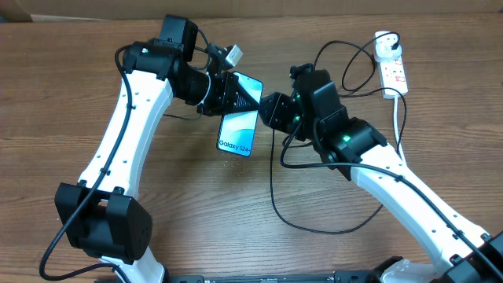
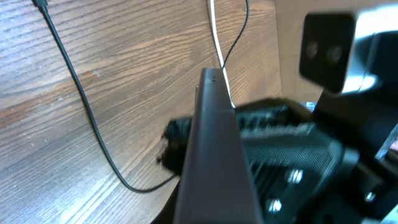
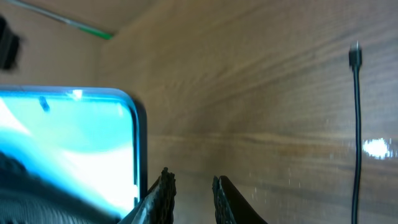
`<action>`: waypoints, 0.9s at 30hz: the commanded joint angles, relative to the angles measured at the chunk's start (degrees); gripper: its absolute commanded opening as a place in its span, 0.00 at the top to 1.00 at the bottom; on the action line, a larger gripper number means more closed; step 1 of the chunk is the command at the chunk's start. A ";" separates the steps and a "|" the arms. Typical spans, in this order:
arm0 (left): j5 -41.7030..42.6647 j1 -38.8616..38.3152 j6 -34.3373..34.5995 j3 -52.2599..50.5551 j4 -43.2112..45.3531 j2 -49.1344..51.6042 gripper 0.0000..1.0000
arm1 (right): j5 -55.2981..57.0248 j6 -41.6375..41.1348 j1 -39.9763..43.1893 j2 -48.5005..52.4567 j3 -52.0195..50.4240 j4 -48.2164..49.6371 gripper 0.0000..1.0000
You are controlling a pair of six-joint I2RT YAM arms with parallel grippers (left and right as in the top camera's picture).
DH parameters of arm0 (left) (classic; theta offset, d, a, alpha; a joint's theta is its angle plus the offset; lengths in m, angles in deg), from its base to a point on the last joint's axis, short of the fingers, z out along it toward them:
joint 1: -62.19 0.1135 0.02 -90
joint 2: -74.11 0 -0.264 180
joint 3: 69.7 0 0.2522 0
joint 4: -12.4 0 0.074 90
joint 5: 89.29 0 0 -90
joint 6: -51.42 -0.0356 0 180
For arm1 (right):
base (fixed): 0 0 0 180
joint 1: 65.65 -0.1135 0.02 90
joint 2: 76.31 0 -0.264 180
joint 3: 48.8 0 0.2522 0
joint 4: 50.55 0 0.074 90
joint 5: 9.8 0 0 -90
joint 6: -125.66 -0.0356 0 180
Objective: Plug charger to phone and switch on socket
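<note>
In left jaws: one phone

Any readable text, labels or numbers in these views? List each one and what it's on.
"Galaxy S24+": on the screen of the phone, near its lower end in the overhead view.
Any markings on the power strip are too small to read.
Left and right wrist views: no readable text.
</note>
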 commanded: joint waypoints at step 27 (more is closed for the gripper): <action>-2.12 -4.66 -0.02 -0.17 0.52 -0.09 0.96 | -9.22 -1.18 -4.44 -1.55 4.17 6.29 0.78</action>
